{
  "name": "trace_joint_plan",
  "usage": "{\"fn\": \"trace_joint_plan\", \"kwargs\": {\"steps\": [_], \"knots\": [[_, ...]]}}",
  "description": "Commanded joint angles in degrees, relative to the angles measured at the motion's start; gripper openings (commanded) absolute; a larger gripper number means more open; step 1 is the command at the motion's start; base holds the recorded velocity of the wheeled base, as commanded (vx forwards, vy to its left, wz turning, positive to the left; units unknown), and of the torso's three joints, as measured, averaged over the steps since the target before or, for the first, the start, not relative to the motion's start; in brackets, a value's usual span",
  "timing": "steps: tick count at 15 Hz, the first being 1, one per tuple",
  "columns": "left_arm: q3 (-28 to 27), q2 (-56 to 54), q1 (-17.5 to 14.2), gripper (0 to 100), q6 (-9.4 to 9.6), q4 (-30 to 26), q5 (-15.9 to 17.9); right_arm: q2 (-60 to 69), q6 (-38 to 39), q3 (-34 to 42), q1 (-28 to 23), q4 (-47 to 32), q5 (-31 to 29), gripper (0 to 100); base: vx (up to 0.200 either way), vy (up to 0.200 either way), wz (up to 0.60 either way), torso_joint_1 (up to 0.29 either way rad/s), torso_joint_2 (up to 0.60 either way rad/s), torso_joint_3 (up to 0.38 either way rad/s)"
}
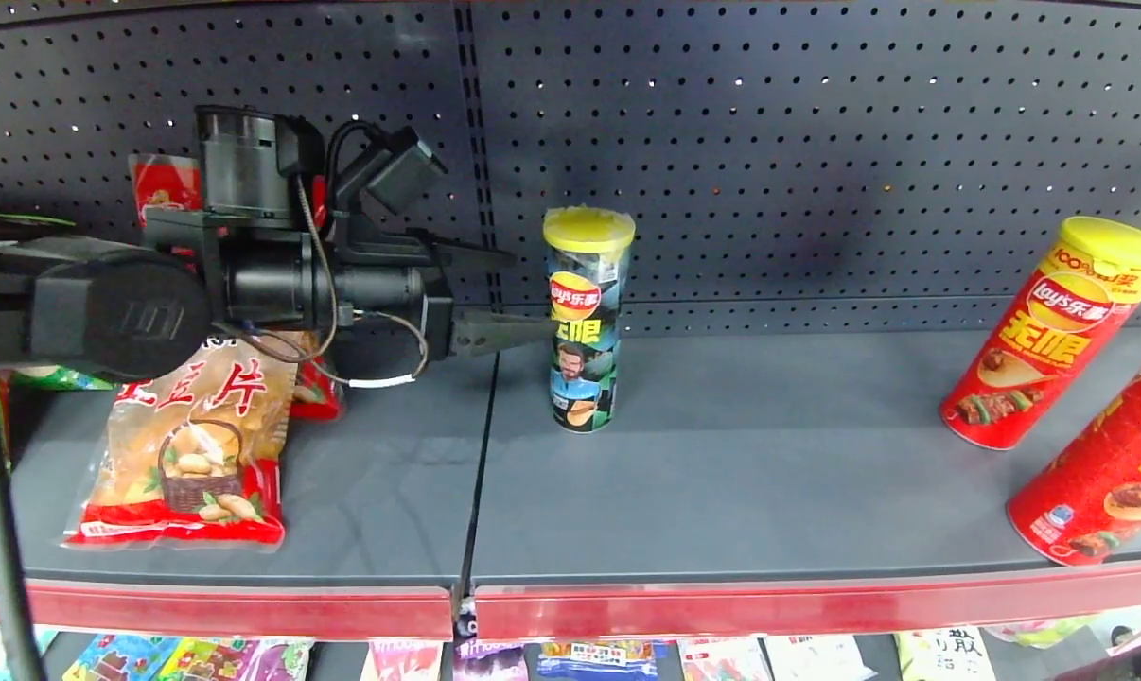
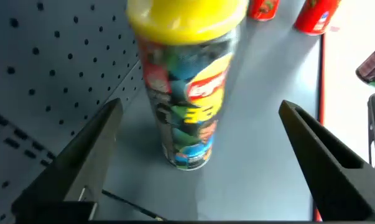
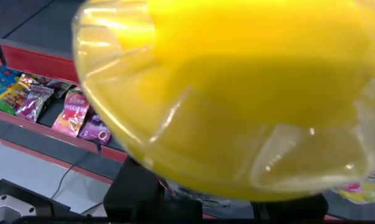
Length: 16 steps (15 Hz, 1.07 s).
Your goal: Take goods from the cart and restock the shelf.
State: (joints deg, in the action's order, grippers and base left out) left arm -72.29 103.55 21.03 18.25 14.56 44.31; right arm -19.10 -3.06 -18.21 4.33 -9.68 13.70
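Head view: a tall can of chips [image 1: 585, 322] stands upright on the grey shelf [image 1: 722, 473], near the middle and close to the back wall with holes [image 1: 769, 142]. It has a yellow lid and a dark label in green and blue with a red and yellow mark.

The left gripper [image 1: 533, 293] lies level beside the can with its jaws spread wide. The fingertips [image 1: 542, 333] are just at the can, and I cannot tell if one touches it. From the left wrist, the can [image 2: 187, 81] stands free just ahead of the open fingers [image 2: 81, 168].

Under the left arm lies a bag of potato chips. Two red cans [image 1: 1053, 331] are close together, at the right end.

From the right wrist, a yellow lid [image 3: 237, 81] is very close. The right gripper [image 3: 215, 205] seems to grip it.
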Motion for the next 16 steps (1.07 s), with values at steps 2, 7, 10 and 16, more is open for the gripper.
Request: {"fn": "trace_joint_plan", "kwargs": {"steps": [2, 7, 10, 16], "knots": [[-4.00, 4.29, -0.11, 100, 0.47, 0.03, 1.13, -0.06, -0.02, 0.11, -0.02, 0.01, -0.08, 0, 0.000, 0.000, 0.00, 0.000, 0.00, 0.000], [-8.74, 7.81, -0.11, 100, 0.47, 0.03, 4.03, -0.58, -0.02, -0.16, -0.02, 0.01, -0.08, 0, 0.000, 0.000, 0.00, 0.000, 0.00, 0.000], [-10.15, 9.66, 0.06, 100, 0.47, 0.03, 6.66, -0.94, -0.02, -0.24, -0.02, 0.01, -0.08, 0, 0.000, 0.000, 0.00, 0.000, 0.00, 0.000], [-14.99, 14.14, 1.03, 100, -0.06, -0.14, 10.09, -1.46, -0.02, -0.51, -0.02, 0.01, -0.08, 0, 0.000, 0.000, 0.00, 0.000, 0.00, 0.000]]}}
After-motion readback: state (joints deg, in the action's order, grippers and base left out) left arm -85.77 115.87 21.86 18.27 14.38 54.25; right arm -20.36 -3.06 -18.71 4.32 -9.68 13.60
